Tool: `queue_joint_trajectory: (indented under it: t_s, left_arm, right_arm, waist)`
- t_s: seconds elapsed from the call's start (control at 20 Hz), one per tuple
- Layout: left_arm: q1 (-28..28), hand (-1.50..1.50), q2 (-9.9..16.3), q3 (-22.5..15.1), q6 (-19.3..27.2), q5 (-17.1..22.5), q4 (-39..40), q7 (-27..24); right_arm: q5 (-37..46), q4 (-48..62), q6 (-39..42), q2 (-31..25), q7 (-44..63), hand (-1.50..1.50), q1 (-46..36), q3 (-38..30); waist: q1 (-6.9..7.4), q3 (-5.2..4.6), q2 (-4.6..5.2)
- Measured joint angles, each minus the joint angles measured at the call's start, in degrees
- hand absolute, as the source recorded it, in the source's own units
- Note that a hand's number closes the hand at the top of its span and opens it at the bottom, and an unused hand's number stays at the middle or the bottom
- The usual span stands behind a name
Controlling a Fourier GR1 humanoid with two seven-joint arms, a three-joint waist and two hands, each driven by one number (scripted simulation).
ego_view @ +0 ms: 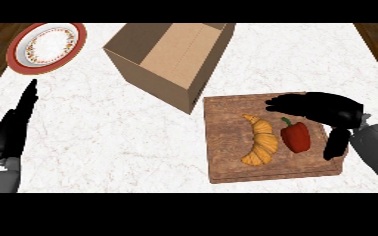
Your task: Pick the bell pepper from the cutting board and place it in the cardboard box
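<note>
- Red bell pepper (295, 136) lies on the wooden cutting board (229, 165), right half of the board, green stem pointing up toward the far edge.
- Croissant (260, 141) lies just left of the pepper on the same board, a narrow gap between them.
- Right hand (325, 107) hangs over the board's far right corner, fingers close together and reaching left past the pepper's stem, thumb pointing down along the pepper's right side. Nothing held; whether any finger touches the pepper cannot be told.
- Cardboard box (151, 75) sits open on the marble counter (111, 130), up and left of the board, its near corner close to the board's far left corner. Inside shows bare.
- Left hand (16, 125) rests at the left edge, fingers straight and pointing up, holding nothing.
- Red-rimmed patterned plate (21, 62) at the far left corner of the counter, well apart from the box.
</note>
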Motion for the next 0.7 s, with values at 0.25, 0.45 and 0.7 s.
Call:
queue_joint_trajectory:
  t_s: [0.25, 0.45, 0.7]
  left_arm:
    - [-1.31, 0.00, -0.96, 0.34, 0.16, -1.26, 1.09, 0.35]
    - [-0.76, 0.00, -1.26, 0.75, -0.30, -1.87, -1.29, 2.12]
    - [-1.74, 0.00, -2.11, 0.99, -0.52, -3.25, -1.11, 2.52]
  right_arm:
    - [2.16, -4.46, 1.98, -0.28, 3.42, -1.50, 1.56, 0.53]
    - [5.14, -5.54, 2.51, 1.19, 5.95, -1.50, 3.80, 0.43]
    - [9.23, -2.60, 1.18, 4.65, 6.05, 1.50, 4.41, -0.18]
  waist:
    - [-0.03, -0.01, 0.00]
    - [0.09, 0.00, 0.00]
    - [0.14, -0.08, -0.08]
